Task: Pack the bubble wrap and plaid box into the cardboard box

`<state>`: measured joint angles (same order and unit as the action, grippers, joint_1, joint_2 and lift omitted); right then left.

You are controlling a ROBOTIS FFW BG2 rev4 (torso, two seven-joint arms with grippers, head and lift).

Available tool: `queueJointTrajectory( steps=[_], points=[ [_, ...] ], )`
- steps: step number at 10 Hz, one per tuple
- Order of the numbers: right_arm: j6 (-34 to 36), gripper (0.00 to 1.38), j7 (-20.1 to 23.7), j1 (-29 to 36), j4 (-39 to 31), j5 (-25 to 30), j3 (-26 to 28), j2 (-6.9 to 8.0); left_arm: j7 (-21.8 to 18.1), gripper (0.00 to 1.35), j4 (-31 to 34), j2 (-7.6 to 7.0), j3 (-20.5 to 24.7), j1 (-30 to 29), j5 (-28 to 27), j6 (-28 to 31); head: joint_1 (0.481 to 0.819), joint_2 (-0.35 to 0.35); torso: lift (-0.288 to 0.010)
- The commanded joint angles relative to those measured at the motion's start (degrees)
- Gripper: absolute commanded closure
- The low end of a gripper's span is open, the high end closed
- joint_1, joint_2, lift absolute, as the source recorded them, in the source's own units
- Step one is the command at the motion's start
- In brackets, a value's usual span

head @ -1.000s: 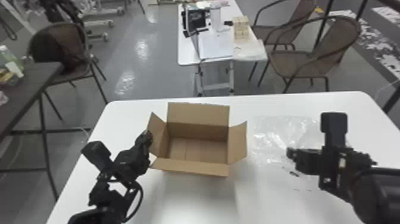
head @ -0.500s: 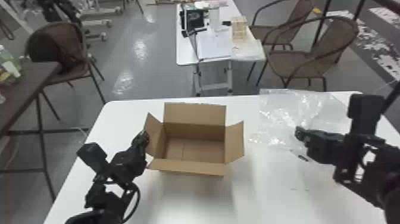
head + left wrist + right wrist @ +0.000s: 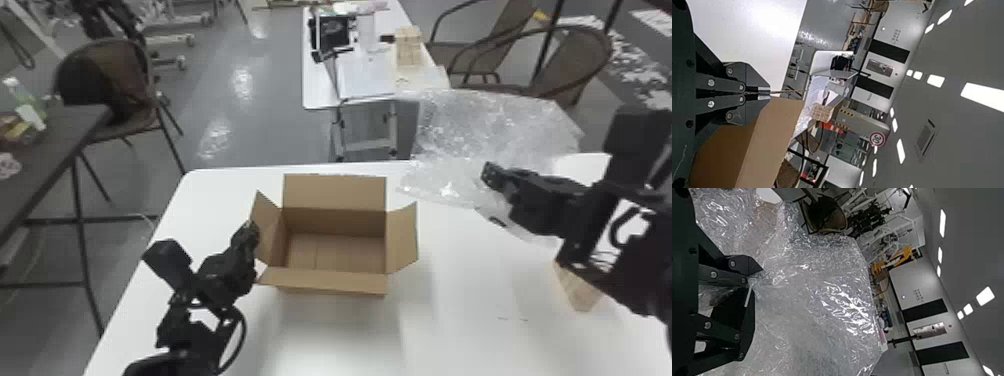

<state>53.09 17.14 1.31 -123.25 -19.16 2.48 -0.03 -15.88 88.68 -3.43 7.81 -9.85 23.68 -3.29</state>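
Note:
The open cardboard box [image 3: 335, 250] stands on the white table. At its left flap is my left gripper [image 3: 251, 227]; in the left wrist view that gripper [image 3: 769, 93] is shut on the edge of the cardboard flap [image 3: 775, 133]. To the box's right, above the table, my right gripper [image 3: 489, 175] holds the clear bubble wrap [image 3: 490, 130], which spreads up past the far edge. In the right wrist view, bubble wrap [image 3: 809, 293] is bunched at the right gripper [image 3: 753, 280]. The tan plaid box [image 3: 580, 290] is on the table, partly hidden by the right arm.
The white table [image 3: 465, 325] has its far edge just behind the cardboard box. Beyond it stand a smaller table with items [image 3: 365, 75] and several chairs. A dark side table [image 3: 55, 135] is at the left.
My right gripper has risen with the bubble wrap, which came up off the tabletop and spread past the far edge. The plaid box has come into sight. The left gripper has stayed at the flap.

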Motion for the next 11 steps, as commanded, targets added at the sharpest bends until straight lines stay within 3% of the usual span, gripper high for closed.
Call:
queueJointTrajectory(
  steps=[1, 5, 6, 9, 11],
  points=[
    [-0.44, 1.27, 2.46, -3.42, 5.39, -2.20, -2.92, -0.23, 0.85, 1.21, 0.00, 0.00, -0.86, 0.00, -0.04, -0.23, 0.695, 0.162, -0.044],
    [-1.50, 1.27, 10.98, -10.10, 18.57, -2.73, -7.32, -0.32, 8.49, 1.21, 0.00, -0.18, -5.70, -1.05, 1.55, -4.71, 0.695, 0.236, -0.044],
    [-3.78, 1.27, 14.76, -11.94, 23.84, -2.81, -8.73, -0.23, 10.25, 1.21, 0.00, -0.35, -6.66, -1.40, 1.72, -5.76, 0.695, 0.250, -0.044],
    [-6.33, 1.27, 19.42, -15.55, 33.34, -2.02, -12.24, 0.08, 11.92, 1.21, 0.09, -1.49, -8.16, -1.49, 3.04, -6.47, 0.695, 0.288, -0.044],
    [-12.31, 1.27, 26.71, -19.59, 47.93, -2.46, -14.17, 0.08, 12.10, 1.21, 0.09, -1.58, -8.77, -1.58, 3.83, -6.82, 0.695, 0.306, -0.044]
  ],
)
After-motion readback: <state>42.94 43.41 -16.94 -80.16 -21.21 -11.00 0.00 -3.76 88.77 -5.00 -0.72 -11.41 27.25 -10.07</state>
